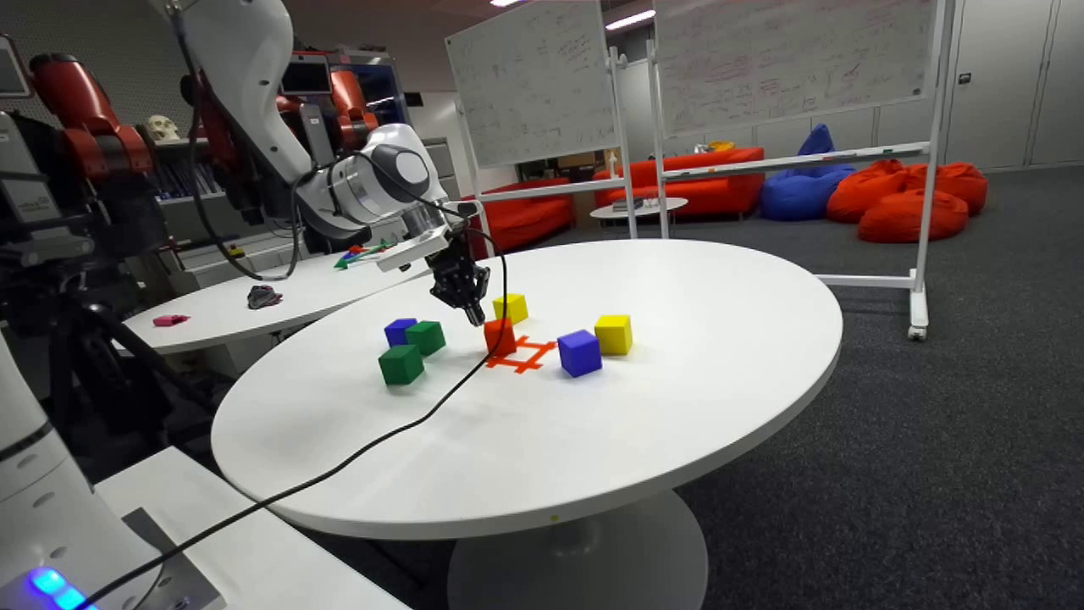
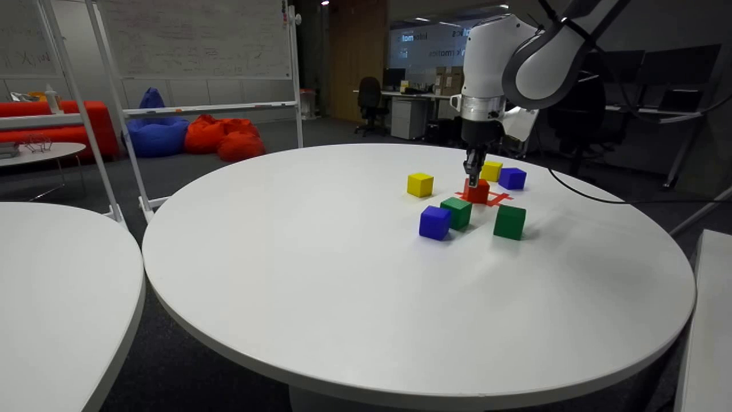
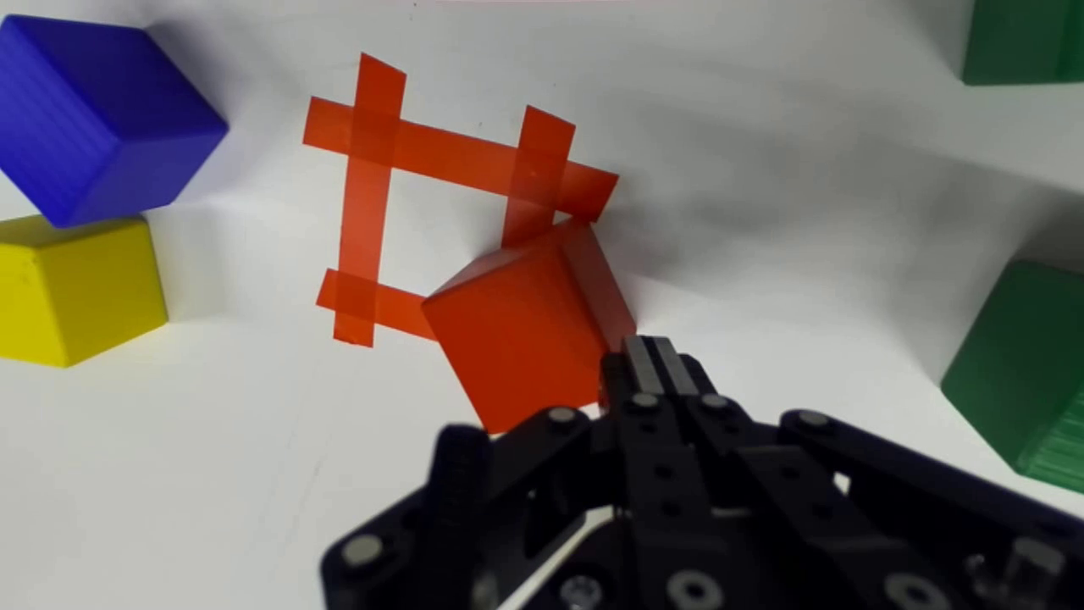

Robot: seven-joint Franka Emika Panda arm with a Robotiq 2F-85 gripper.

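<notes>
My gripper (image 3: 660,347) is shut with nothing between its fingers, and the two pads meet in the wrist view. Right beside the fingertips sits a red cube (image 3: 517,339), partly covered by the left finger; whether they touch I cannot tell. In both exterior views the gripper (image 1: 478,319) (image 2: 472,183) points down close against the red cube (image 1: 509,341) (image 2: 479,193). Crossed strips of red tape (image 3: 368,203) form a square on the white table (image 2: 320,257). The red cube stands over one corner of that square, turned at an angle to the strips.
Left in the wrist view are a blue cube (image 3: 93,127) and a yellow cube (image 3: 93,292); two green cubes (image 3: 1020,42) (image 3: 1025,373) lie right. Another yellow cube (image 2: 420,185) and blue cube (image 2: 435,223) stand nearby. A black cable (image 1: 381,439) hangs across an exterior view.
</notes>
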